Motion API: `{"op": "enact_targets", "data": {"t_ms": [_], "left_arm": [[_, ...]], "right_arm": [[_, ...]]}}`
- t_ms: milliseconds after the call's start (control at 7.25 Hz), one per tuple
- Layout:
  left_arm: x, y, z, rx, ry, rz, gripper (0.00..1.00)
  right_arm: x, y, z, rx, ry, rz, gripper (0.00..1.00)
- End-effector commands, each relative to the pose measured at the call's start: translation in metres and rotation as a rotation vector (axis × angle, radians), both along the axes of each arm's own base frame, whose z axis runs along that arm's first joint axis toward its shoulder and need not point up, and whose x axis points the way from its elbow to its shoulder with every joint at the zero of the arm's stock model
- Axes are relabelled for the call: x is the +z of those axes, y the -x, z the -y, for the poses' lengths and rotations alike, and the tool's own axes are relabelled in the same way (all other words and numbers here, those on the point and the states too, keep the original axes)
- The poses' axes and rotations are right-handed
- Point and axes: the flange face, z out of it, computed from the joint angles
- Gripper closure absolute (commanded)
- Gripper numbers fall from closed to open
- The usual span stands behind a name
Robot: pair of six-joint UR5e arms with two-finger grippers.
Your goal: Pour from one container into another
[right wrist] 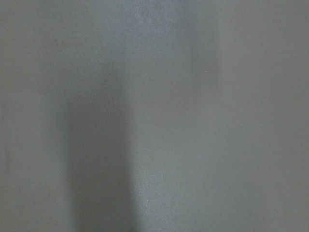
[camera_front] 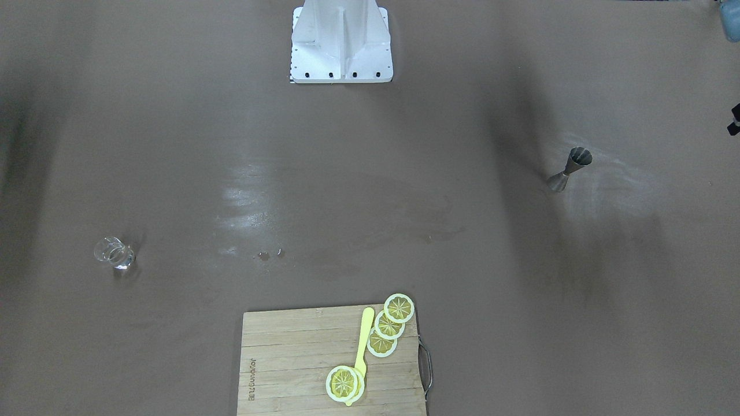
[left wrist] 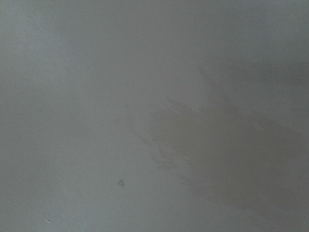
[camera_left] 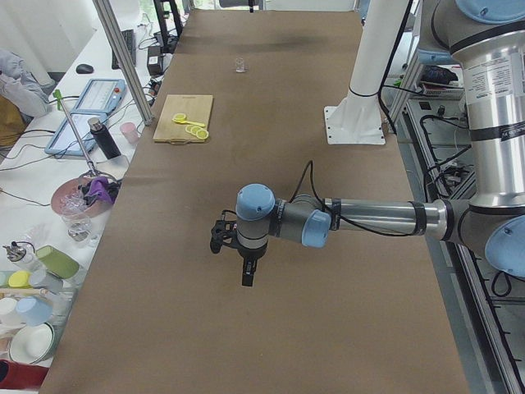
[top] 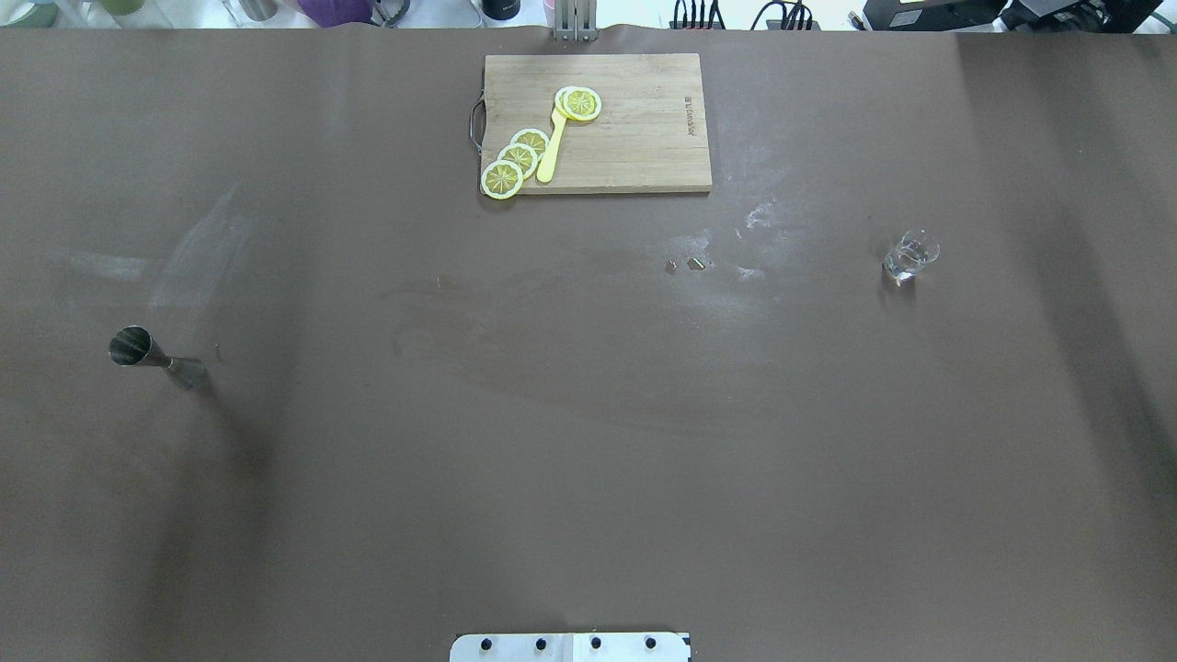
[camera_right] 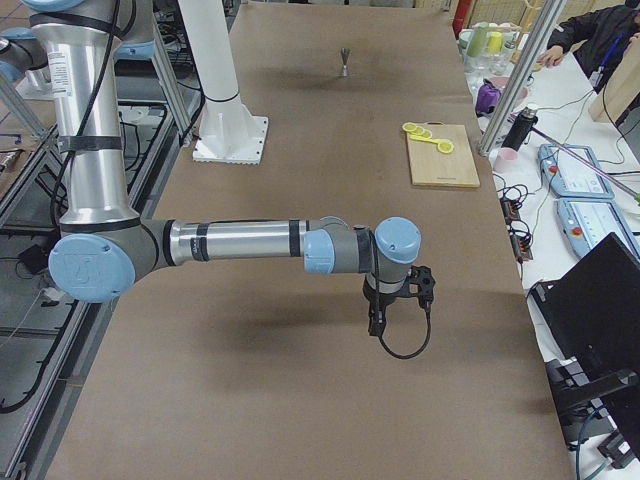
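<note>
The glass cup [top: 908, 256] stands upright on the bare table [top: 588, 441], on my right half. The jigger [top: 152, 354] stands upright on my left half, well apart from it. Both are untouched, so I judge the task is at its very beginning: the step in hand is the reach for the cup. For this my right gripper [camera_right: 378, 322] must travel to the cup, come down around its smooth wall and close gently, then carry it to the jigger's narrow mouth. Now it hangs above empty brown surface, pointing down, forearm stretched level. My left gripper [camera_left: 246, 271] hangs in the same manner at the other end. How wide my fingers stand I cannot tell; neither has a vessel.
</note>
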Motion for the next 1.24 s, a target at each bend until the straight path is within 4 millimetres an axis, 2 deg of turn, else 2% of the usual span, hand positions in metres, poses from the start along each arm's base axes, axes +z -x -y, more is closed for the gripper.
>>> {"op": "enact_targets", "data": {"t_ms": [0, 138, 414, 552, 828, 966, 1103], "left_arm": [[0.001, 0.001, -0.005, 0.0, 0.005, 0.0, 0.01], [0.001, 0.001, -0.005, 0.0, 0.005, 0.0, 0.01], [0.003, 0.001, -0.006, -0.003, 0.012, 0.001, 0.01], [0.002, 0.001, -0.006, -0.002, 0.011, -0.001, 0.01], [0.001, 0.002, -0.006, -0.002, 0.012, -0.005, 0.01], [0.0, 0.002, -0.006, -0.003, 0.011, -0.006, 0.01], [0.001, 0.002, -0.006, -0.003, 0.013, -0.007, 0.01]], "right_arm": [[-0.006, 0.0, 0.004, 0.001, -0.011, 0.003, 0.0], [-0.012, 0.001, 0.008, 0.0, -0.02, 0.014, 0.0], [-0.049, 0.007, 0.034, -0.005, -0.075, 0.076, 0.0], [-0.06, 0.011, 0.035, -0.017, -0.096, 0.127, 0.0], [-0.091, 0.017, 0.042, -0.04, -0.3, 0.173, 0.0], [-0.134, 0.042, 0.054, -0.086, -0.362, 0.191, 0.0], [-0.144, 0.06, 0.053, -0.127, -0.428, 0.202, 0.0]]}}
